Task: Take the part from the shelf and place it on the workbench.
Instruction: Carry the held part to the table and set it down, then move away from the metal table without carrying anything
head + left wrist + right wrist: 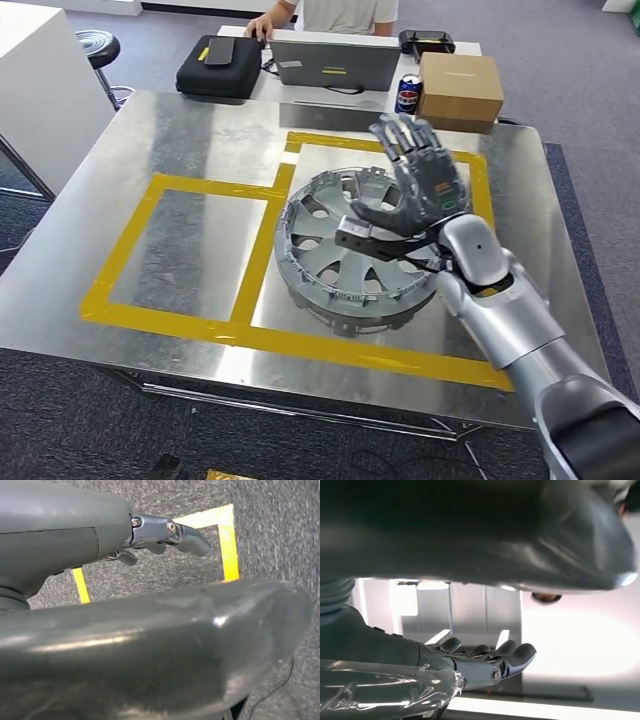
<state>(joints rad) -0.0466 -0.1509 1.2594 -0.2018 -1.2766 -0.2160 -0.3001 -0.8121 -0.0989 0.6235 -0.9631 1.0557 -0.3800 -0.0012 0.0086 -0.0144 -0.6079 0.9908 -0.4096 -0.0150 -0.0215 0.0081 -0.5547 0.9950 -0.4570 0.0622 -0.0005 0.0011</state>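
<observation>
Steel workbench (189,150), centre frame, carries one grey wheel cover (332,255); above it my right hand (419,180) hovers, fingers apart, empty.

Even, bright overhead light fills the sharp head view, throwing pale glare patches across the metal table (189,150) and only soft shadows, while the right wrist view is blown out white behind its dark, blurred foreground, and the left wrist view's near grey surface is soft-focused.

Part (349,250) on workbench (173,150) inside right taped square, right hand (419,185) above it.
</observation>
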